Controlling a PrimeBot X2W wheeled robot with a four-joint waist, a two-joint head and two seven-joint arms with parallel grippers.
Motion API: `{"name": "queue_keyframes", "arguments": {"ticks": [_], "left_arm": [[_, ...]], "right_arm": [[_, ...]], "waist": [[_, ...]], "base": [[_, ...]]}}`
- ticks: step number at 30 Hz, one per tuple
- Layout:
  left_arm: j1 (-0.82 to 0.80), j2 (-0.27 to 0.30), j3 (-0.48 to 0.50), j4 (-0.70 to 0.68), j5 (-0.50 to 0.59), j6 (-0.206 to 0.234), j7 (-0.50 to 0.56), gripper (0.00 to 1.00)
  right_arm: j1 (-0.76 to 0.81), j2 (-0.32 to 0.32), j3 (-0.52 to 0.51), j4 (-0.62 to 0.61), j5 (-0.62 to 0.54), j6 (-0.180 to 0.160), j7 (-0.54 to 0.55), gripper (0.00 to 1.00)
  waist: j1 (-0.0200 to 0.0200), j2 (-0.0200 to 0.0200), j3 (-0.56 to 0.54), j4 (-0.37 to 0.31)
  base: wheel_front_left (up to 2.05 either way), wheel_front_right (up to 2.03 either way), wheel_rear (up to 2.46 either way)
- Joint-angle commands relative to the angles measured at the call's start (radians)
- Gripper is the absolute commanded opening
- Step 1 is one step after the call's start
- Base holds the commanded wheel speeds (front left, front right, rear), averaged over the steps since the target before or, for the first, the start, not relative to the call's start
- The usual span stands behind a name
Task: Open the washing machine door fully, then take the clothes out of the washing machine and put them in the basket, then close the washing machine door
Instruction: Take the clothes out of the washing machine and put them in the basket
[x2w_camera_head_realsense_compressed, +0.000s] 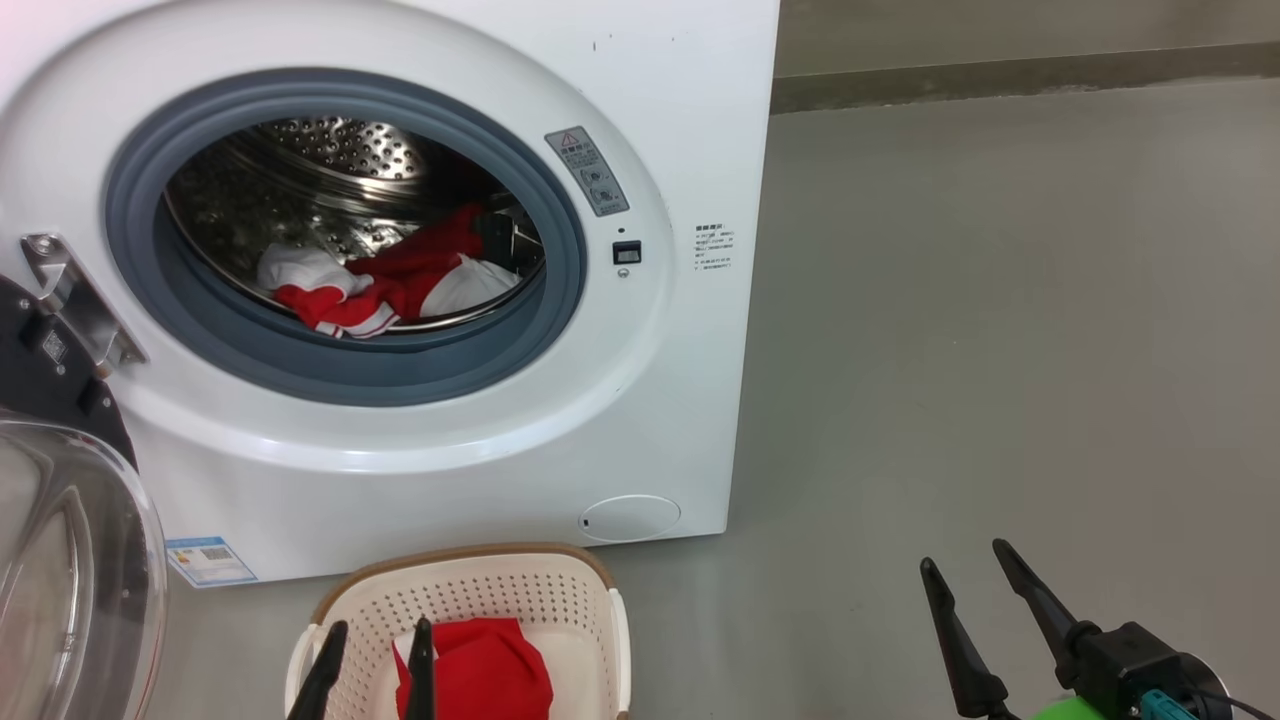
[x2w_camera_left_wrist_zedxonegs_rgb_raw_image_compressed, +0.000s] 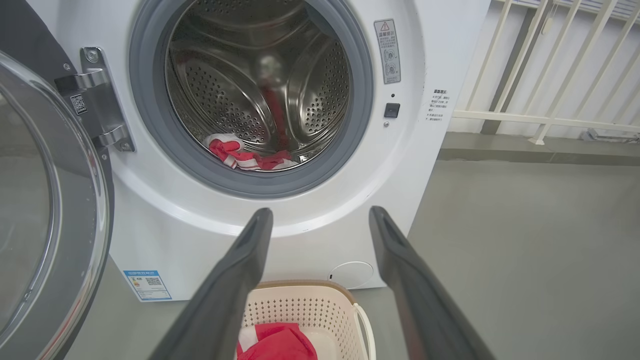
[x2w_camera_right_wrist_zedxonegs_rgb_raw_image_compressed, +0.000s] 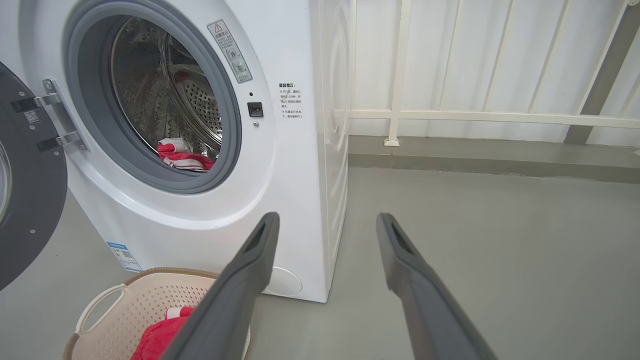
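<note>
- clothes: red/white heap low at the front of the washing machine drum, just behind the gasket. One more red piece lies in the basket, which sits on the floor right in front of the machine.
- washing machine door: swung wide, off the machine's left side.
- left gripper: fingers spread wide, empty, above the basket.
- right gripper: also wide, empty, out past the machine's right front corner.
- risk: pinch takes only the top layer, rest stays in the drum.
- risk: cloth drags over the gasket lip, snags, or drops short of the basket.
- risk: left arm reaching in clips the open door or hinge; the light-looking basket could get shoved.
- risk: a stray sleeve on the gasket gets trapped at closing.
- surface: smooth grey floor, looks level.
- room: white railing and low grey kerb behind the machine's right side.
</note>
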Motion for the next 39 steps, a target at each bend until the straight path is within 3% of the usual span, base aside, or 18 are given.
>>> {"name": "queue_keyframes", "arguments": {"ticks": [1, 22, 29, 39], "left_arm": [[-0.016, 0.009, 0.028, -0.032, -0.004, 0.006, 0.000, 1.00], [-0.057, 0.027, 0.016, -0.002, -0.010, 0.010, -0.006, 1.00], [-0.179, 0.029, 0.000, 0.052, 0.002, 0.013, -0.016, 1.00], [-0.494, 0.069, -0.019, 0.269, 0.036, -0.016, -0.038, 1.00]], "right_arm": [[-0.006, -0.010, 0.017, -0.031, -0.007, 0.003, 0.001, 1.00], [-0.009, -0.010, 0.017, -0.051, -0.009, 0.003, 0.008, 1.00], [-0.042, -0.010, 0.016, -0.080, -0.016, 0.003, 0.014, 1.00], [-0.120, -0.010, 0.015, -0.123, -0.020, 0.003, 0.007, 1.00]], "waist": [[0.0000, 0.0000, 0.001, 0.000], [0.0000, 0.0000, 0.041, 0.002], [0.0000, 0.0000, 0.146, -0.001], [0.0000, 0.0000, 0.354, -0.027]], "base": [[0.00, 0.00, 0.00], [0.00, 0.00, 0.00], [0.00, 0.00, 0.00], [0.00, 0.00, 0.00]]}}
